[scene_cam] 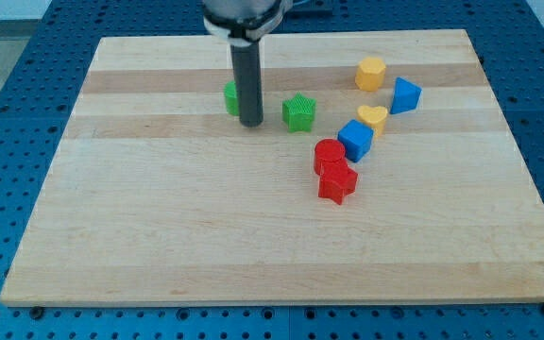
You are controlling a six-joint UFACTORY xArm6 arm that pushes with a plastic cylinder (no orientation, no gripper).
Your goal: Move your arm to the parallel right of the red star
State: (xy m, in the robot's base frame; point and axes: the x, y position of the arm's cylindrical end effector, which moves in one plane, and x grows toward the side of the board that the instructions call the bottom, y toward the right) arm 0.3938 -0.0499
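Note:
The red star (pixel 338 182) lies right of the board's middle, touching a red round block (pixel 329 153) just above it. My tip (pixel 251 123) stands on the board well to the upper left of the red star. It is right beside a green block (pixel 231 96), partly hidden behind the rod, and left of a green star (pixel 299 112).
A blue cube (pixel 355 140) and a yellow heart (pixel 373 117) sit up and right of the red round block. A yellow hexagon (pixel 370 73) and a blue block (pixel 405 95) lie further up right. The wooden board (pixel 159 227) rests on a blue perforated table.

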